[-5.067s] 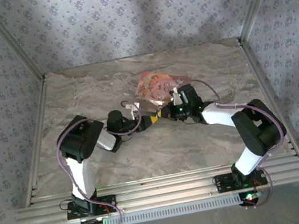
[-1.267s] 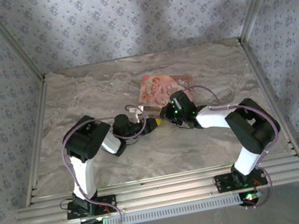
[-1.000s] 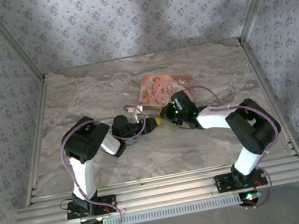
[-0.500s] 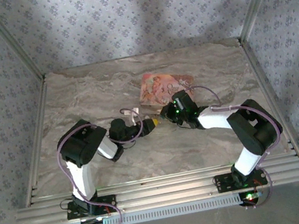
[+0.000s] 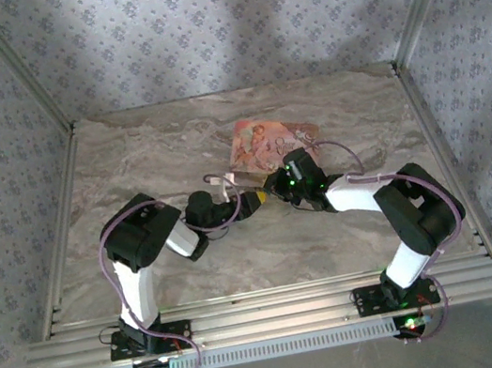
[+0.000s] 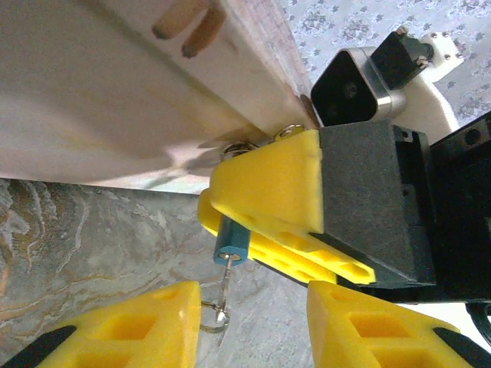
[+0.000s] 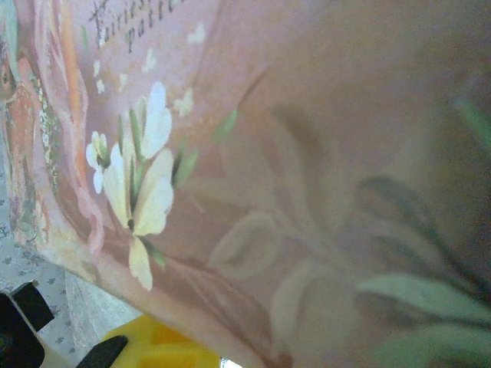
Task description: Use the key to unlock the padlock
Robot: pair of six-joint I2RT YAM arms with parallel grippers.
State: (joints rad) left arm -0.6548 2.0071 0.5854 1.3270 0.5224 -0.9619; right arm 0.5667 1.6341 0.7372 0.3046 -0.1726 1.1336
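Observation:
The small blue padlock [image 6: 230, 244] hangs at the edge of the pink floral box [image 5: 263, 143], and my right gripper [image 6: 219, 211] is shut on it with its yellow fingers [image 6: 268, 180]. The thin key [image 6: 223, 280] sticks out of the padlock's lower end, and its ring [image 6: 213, 316] dangles below. My left gripper [image 6: 253, 307] is open around the key. The key hangs close to the left finger [image 6: 130, 330], untouched by the right finger [image 6: 383, 322]. From above, my left gripper [image 5: 251, 202] and right gripper [image 5: 272, 189] meet tip to tip at the box's near edge.
The box's pale side [image 6: 115, 92] fills the upper left of the left wrist view. Its flowered face [image 7: 268, 192] sits right against the right wrist camera. The marble table [image 5: 145, 154] stretches left and behind the box. Metal frame rails [image 5: 269, 313] run along the near edge.
In the last second the left forearm swung slightly left and back, with both grippers staying tip to tip. Five seconds ago the box stood more tilted and the right gripper sat further right.

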